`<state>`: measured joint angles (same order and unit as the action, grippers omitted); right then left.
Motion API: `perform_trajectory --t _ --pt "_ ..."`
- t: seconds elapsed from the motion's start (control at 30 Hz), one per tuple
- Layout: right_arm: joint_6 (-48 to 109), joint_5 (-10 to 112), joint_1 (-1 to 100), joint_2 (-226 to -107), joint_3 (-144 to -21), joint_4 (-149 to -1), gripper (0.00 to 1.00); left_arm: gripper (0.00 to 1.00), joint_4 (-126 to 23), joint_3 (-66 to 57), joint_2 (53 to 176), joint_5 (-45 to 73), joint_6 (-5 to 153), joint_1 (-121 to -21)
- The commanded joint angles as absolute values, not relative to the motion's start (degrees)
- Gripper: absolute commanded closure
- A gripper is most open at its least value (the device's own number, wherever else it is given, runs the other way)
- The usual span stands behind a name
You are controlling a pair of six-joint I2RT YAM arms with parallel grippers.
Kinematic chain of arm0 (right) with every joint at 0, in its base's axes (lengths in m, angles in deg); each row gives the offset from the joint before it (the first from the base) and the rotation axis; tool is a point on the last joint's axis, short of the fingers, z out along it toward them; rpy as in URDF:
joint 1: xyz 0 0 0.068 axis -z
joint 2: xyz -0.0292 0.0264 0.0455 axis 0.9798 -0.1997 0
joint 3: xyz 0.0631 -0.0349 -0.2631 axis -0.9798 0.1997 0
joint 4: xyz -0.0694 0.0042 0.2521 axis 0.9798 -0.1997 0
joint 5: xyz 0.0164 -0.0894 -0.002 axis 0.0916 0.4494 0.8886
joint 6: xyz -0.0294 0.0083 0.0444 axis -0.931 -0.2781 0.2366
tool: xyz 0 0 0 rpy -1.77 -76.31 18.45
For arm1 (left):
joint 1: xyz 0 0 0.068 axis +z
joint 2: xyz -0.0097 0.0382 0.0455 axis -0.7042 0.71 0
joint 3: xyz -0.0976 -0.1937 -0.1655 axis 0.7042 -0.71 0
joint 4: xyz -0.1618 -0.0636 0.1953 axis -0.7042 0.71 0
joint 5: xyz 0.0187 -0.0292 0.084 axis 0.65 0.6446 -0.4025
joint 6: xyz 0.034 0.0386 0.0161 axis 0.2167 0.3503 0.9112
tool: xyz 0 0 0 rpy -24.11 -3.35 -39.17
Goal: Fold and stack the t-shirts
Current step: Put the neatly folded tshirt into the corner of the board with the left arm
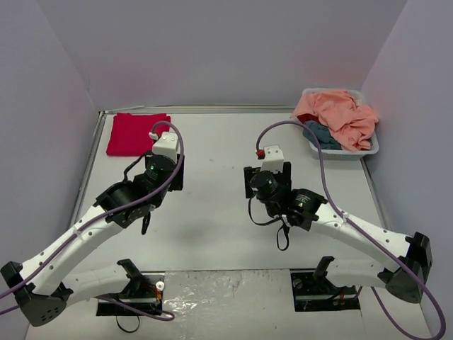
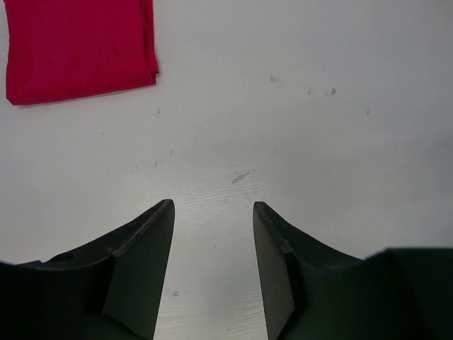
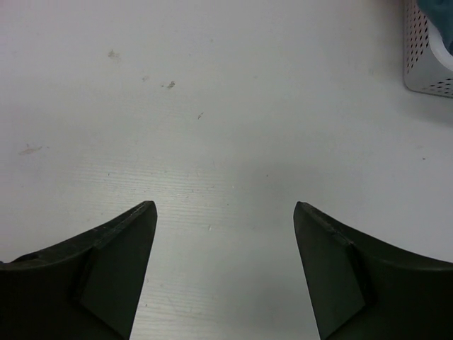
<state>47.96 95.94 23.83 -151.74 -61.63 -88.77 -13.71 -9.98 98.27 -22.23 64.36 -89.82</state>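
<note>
1. Top view: the folded crimson-red t-shirt [image 1: 138, 134] lies flat at the far left corner of the worktop [image 1: 212, 142]. The white basket [image 1: 369, 151] sits at the far right corner, with the peach-pink t-shirt [image 1: 340, 117] heaped over its rim and the teal-blue t-shirt [image 1: 322, 134] showing under it. The left arm [image 1: 85, 234] reaches in with its wrist near the red t-shirt but apart from it. The right arm [image 1: 354, 227] has its wrist near mid-worktop, well apart from the basket.
2. Left wrist view: the left fingers [image 2: 141, 248] stand moderately apart with only bare worktop between them, gripping nothing. The red t-shirt fills the upper left corner, clear of both fingers.
3. Right wrist view: the right fingers [image 3: 113, 248] are spread wide and hold nothing. A perforated corner of the basket shows at the upper right, with a bit of teal cloth inside.
</note>
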Motion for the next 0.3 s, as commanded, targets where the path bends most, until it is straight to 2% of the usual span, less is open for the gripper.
perform_trajectory --t 0.0,0.1,0.2,0.27 --pt "49.9 99.5 23.1 -150.3 -60.9 -87.5 0.26 0.53 -15.0 -10.2 95.2 -24.6 64.8 -90.6" --pt "50.8 99.5 23.0 -149.3 -59.7 -87.5 0.26 0.52 -14.8 -10.4 94.8 -25.7 65.2 -92.1" --pt "48.3 97.7 20.8 -145.1 -56.4 -85.1 0.31 0.50 -13.6 -10.1 95.1 -28.8 65.0 -94.0" --pt "49.4 98.7 19.4 -140.6 -54.7 -83.0 0.25 0.50 -12.5 -9.4 95.8 -31.2 65.1 -95.5"
